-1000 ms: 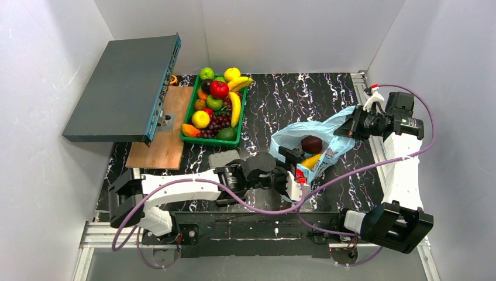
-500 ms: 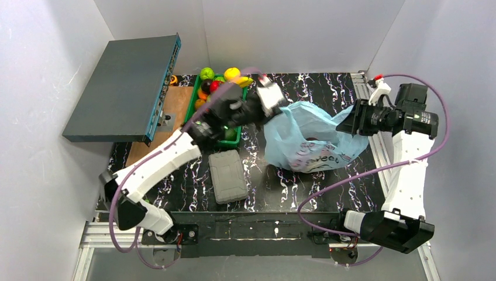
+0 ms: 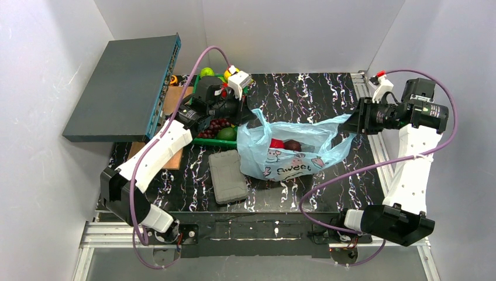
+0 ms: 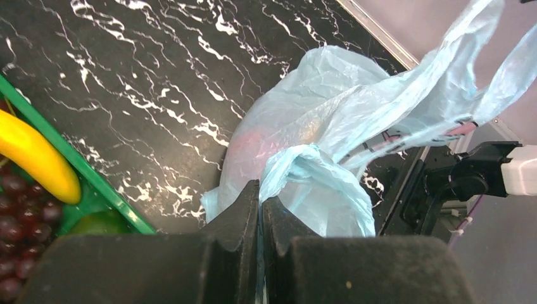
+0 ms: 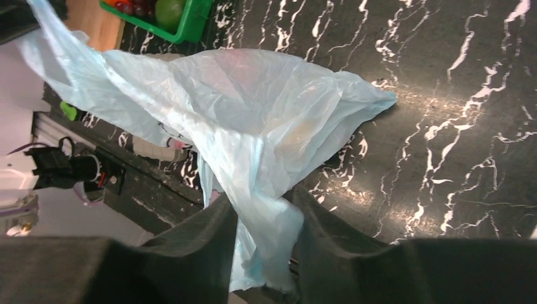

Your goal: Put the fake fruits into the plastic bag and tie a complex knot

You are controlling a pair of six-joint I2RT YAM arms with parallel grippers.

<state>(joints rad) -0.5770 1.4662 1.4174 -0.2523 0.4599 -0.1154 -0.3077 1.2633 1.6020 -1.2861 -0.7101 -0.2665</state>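
– Left gripper (image 4: 259, 193), right gripper (image 5: 266, 204)?
– Left pinches, right is part open around the bag (image 3: 286, 159), stretched between them; apple (image 3: 276, 143) and plum (image 3: 293, 145) inside. Just left of bag, case (image 3: 228, 175); tray (image 3: 217, 142) of fruits (image 3: 219, 124) at bag's far-left corner.

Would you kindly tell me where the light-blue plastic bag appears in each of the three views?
Top external: plastic bag right of centre, stretched sideways.
Left wrist: plastic bag centre-right, pinched in left tool.
Right wrist: plastic bag centre-left, loose between right tool's part-open fingers.
Shared landmark: green tray, left of it everywhere.
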